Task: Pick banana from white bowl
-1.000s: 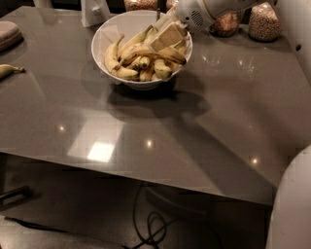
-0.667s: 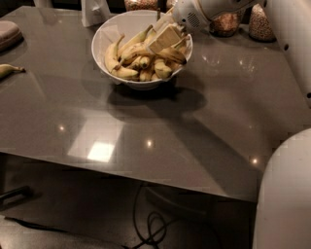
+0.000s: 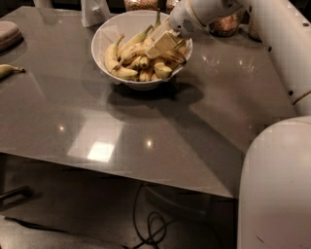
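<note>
The white bowl (image 3: 104, 36) stands at the back middle of the grey table (image 3: 146, 121) and holds a pile of several yellow bananas (image 3: 121, 65). My gripper (image 3: 163, 44) comes in from the upper right on a white arm (image 3: 204, 12). It is down inside the bowl, on the right part of the pile. It covers some of the fruit, so I cannot tell which one is the longest banana. One long curved banana (image 3: 133, 38) rises toward the bowl's back left.
A loose banana (image 3: 7, 70) lies at the table's left edge, with a grey object (image 3: 7, 34) behind it. A white object (image 3: 95, 12) and jars (image 3: 226, 24) stand behind the bowl. My white body (image 3: 277, 185) fills the lower right. Cables (image 3: 155, 228) lie on the floor.
The gripper has stayed in the bowl on the bananas. My white body has come further into view at the lower right. The bowl has not moved.
</note>
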Controlling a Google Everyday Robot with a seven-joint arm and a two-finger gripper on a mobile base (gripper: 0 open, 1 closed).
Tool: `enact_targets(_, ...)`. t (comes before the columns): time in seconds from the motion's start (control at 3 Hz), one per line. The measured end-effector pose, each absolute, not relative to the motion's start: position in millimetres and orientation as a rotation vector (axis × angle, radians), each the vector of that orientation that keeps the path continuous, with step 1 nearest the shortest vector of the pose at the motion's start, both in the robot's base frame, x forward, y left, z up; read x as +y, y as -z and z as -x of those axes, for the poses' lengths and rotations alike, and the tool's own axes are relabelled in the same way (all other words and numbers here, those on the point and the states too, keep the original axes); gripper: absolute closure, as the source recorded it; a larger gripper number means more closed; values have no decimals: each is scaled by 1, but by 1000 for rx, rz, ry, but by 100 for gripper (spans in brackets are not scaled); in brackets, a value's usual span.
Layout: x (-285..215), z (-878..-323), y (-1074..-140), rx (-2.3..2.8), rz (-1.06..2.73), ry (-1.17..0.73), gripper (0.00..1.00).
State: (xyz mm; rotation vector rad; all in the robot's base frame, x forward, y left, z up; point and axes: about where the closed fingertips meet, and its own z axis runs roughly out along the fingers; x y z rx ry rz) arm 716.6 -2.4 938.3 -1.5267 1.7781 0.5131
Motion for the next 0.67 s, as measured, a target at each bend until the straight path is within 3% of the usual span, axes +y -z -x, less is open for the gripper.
enact_targets(0.33, -6, -721, -924, 1812, 1547, -497, 50)
enact_targets(0.67, -10, -723, -917, 1836, 1555, -482, 69)
